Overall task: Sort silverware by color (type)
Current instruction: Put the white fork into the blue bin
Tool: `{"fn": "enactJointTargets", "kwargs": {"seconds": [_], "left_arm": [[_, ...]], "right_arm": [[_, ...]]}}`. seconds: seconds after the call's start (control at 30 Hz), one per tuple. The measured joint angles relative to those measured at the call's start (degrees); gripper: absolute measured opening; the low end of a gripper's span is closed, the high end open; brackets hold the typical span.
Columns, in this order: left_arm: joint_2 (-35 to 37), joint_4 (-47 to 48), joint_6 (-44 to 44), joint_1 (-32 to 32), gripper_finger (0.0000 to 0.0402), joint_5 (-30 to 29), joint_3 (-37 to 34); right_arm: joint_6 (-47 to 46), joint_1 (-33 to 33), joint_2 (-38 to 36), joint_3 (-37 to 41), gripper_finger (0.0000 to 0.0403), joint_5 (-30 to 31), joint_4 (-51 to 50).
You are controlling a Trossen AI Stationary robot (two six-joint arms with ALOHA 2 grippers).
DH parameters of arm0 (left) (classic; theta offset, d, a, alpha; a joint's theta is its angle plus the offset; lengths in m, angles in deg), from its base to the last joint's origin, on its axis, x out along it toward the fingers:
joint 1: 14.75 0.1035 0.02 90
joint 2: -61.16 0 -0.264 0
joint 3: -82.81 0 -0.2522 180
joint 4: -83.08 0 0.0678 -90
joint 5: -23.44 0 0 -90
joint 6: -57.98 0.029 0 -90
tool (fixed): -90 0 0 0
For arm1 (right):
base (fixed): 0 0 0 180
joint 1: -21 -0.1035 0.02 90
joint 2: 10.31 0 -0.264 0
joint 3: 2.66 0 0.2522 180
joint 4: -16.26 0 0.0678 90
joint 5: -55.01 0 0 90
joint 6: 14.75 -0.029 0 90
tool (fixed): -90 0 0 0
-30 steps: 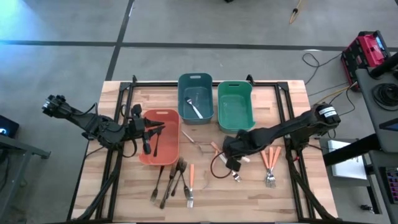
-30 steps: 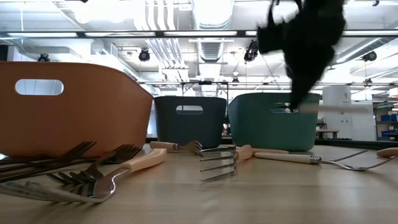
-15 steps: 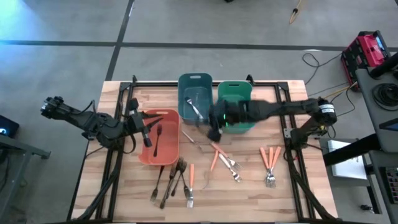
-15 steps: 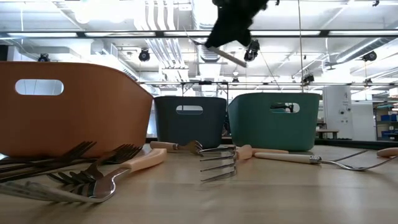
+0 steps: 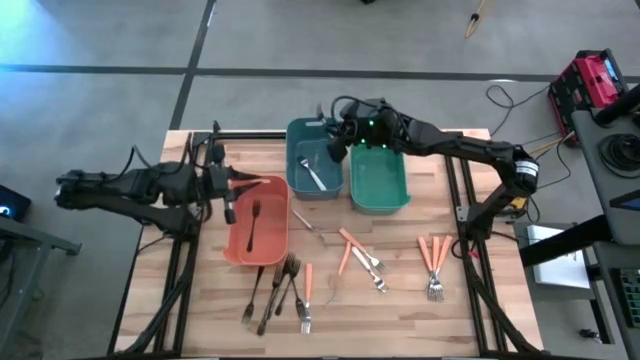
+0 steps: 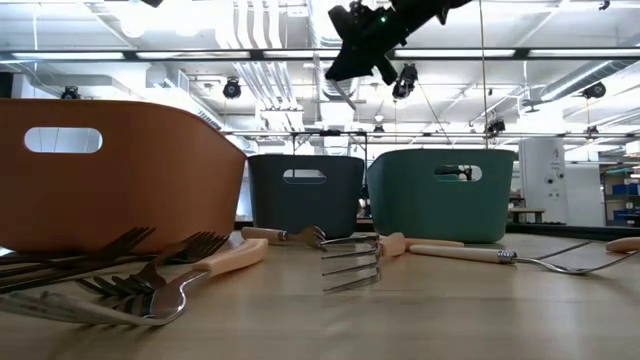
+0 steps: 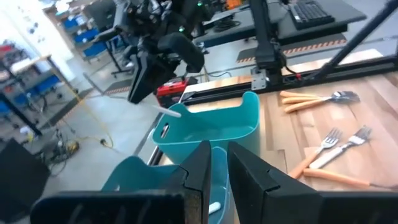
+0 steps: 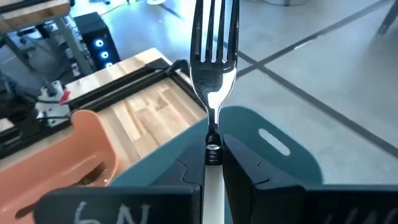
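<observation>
My right gripper (image 5: 336,140) hangs high over the far end of the blue bin (image 5: 297,170) and is shut on a plain silver fork (image 8: 214,56). In the low view it shows as (image 6: 352,70), well above the bins. My left gripper (image 5: 230,196) hovers at the salmon bin's left wall (image 5: 236,240), holding nothing, its fingers a narrow gap apart (image 7: 219,180). One dark fork (image 5: 252,225) lies in the salmon bin. Another silver fork (image 5: 313,174) lies in the blue bin. Dark forks (image 5: 270,290) and orange-handled pieces (image 5: 355,255) (image 5: 432,262) lie on the table. My right gripper pinches the silver fork by its handle (image 8: 212,148) between the two fingers. The neck and tines (image 8: 215,25) stick out sideways from the fingertips, crosswise to them. The fork is lifted clear, above the blue bin, and slants downward in the low view (image 6: 347,95).
The green bin (image 5: 378,175) stands right of the blue one at the table's far side. A thin utensil (image 5: 306,226) lies between the salmon bin and the orange-handled pieces. Black frame rails (image 5: 455,170) run along the table's sides. Bare wood shows at the near right.
My right gripper has carried the silver fork up from the table's middle toward the far edge, ending over the blue bin. My left gripper has stayed by the salmon bin's left wall. The dark fork has stayed in that bin.
</observation>
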Motion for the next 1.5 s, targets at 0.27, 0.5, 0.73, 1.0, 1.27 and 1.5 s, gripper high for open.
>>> {"fn": "enactJointTargets", "kwargs": {"seconds": [0.27,0.5,0.73,1.0,1.27,1.5], "left_arm": [[-1.83,-0.49,-11.40,0.88,0.0036,0.07,0.00],[-5.11,-0.84,-7.78,0.92,0.0036,0.00,-0.02],[-5.17,-2.81,5.39,2.15,0.0036,-0.14,0.02],[-0.96,-3.95,7.54,3.61,0.0036,-0.75,0.10],[1.83,-3.80,6.68,3.59,0.0036,-0.72,0.11],[2.70,-3.79,8.31,3.59,0.0036,-0.72,0.09]], "right_arm": [[2.48,0.71,-0.11,-0.23,0.0023,-0.03,-2.66],[5.14,0.76,-0.04,0.21,0.0024,0.08,-5.68],[3.02,0.91,1.93,0.25,0.0024,0.16,4.45],[-0.72,1.00,7.10,0.28,0.0024,0.53,11.81],[-8.05,0.98,11.86,0.30,0.0024,0.42,12.49],[-9.55,0.95,16.52,-2.17,0.0024,0.45,12.27]]}}
